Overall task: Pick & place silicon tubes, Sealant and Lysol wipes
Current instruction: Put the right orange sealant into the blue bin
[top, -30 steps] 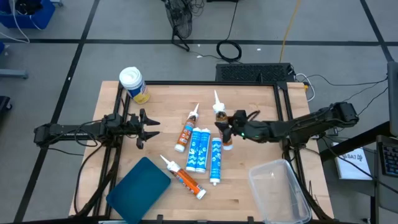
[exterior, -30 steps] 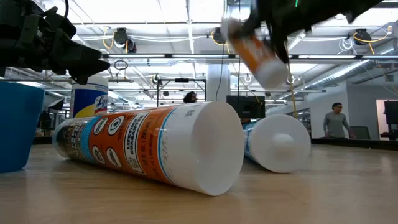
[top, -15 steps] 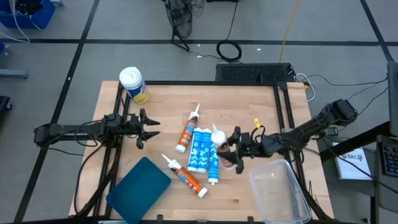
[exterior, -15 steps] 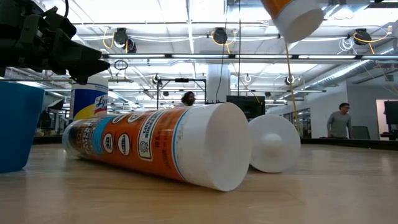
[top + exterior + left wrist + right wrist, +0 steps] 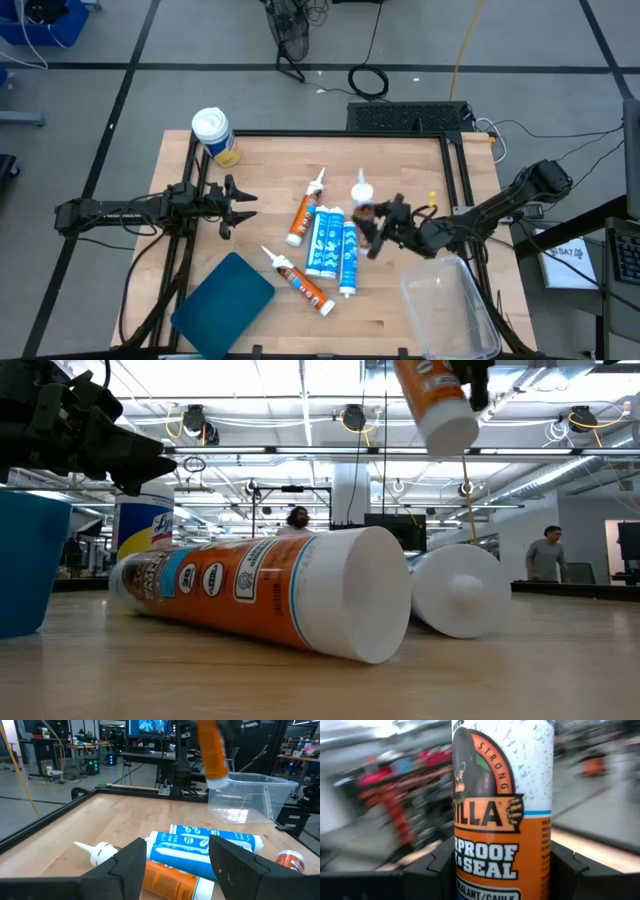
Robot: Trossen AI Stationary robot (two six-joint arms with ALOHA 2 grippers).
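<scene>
My right gripper [image 5: 380,225] is shut on an orange-and-white sealant tube [image 5: 502,810], held high above the table's middle; the tube also shows in the low view [image 5: 435,400]. Two orange tubes [image 5: 301,213] [image 5: 298,283] and three blue-and-white tubes [image 5: 322,243] lie on their sides on the wood. The Lysol wipes [image 5: 214,135] stand upright at the far left corner. My left gripper [image 5: 238,205] hangs open and empty to the left of the tubes. My right gripper pinches the middle of the tube's body [image 5: 470,865] between its two fingers [image 5: 432,870]. The fingers come about level from the table's right side and lie across the tube. The tube is lifted clear and tilted near upright, flat end [image 5: 447,435] down, nozzle [image 5: 361,189] up.
A clear plastic bin [image 5: 448,305] stands at the near right, just right of the held tube. A blue bin [image 5: 222,295] sits at the near left. A dark frame [image 5: 460,170] runs along the table's edges. A person [image 5: 545,555] stands in the room beyond.
My right gripper has lifted the orange tube off the table and carried it up and toward the near edge, then a little back. The tube has tipped from lying to near upright. The tubes lying on the table have shifted slightly.
</scene>
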